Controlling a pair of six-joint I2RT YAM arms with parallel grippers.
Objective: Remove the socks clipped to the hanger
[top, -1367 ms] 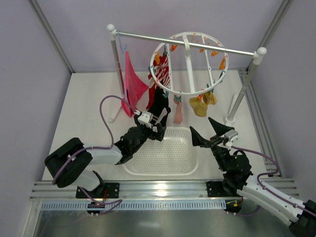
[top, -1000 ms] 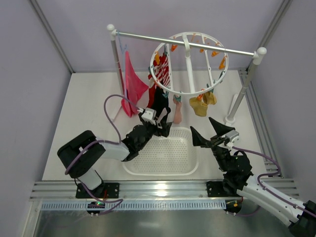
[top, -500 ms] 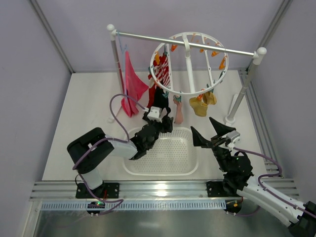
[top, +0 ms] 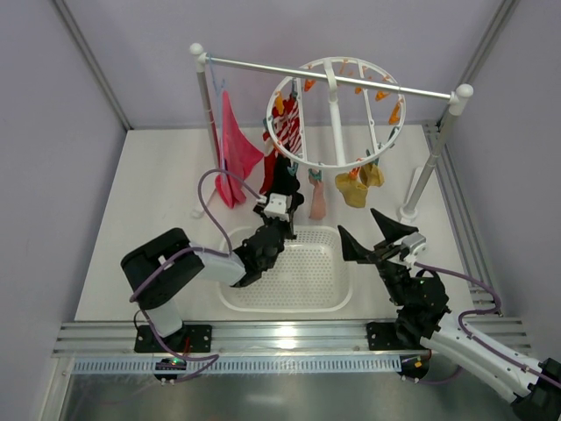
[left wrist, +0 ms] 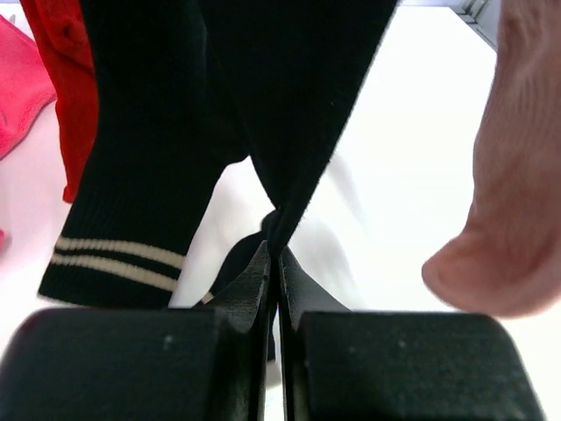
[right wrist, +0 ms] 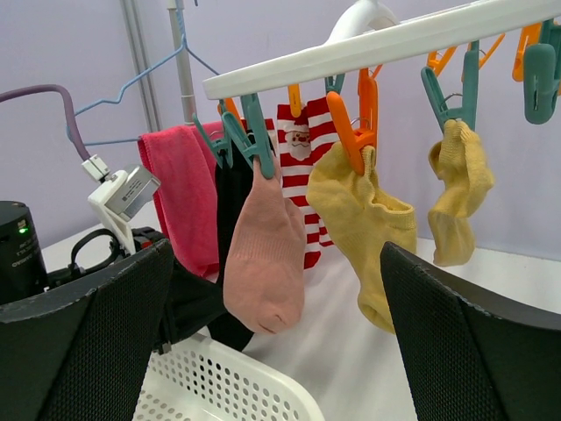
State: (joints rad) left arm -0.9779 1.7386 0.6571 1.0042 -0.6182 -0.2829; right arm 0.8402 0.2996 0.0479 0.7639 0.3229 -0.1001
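The black sock [left wrist: 298,105] is soft and floppy. The left claw [left wrist: 273,254] pinches its low end tight. The right claw [top: 357,221] is open, empty.

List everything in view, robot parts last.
rack: 1, white posts, metal rail, rear
hanger: 1, white ring, on rack rail
clips: many, orange and teal, on ring
black sock: 1+, clipped left
striped sock: 1+, red-white, clipped
pink sock: 1, pale, clipped
yellow socks: 2, mustard, clipped right
cloth: 1, magenta, rack's left end
basket: 1, white, under the hanger
left claw: shut on black sock
right claw: open, right of basket
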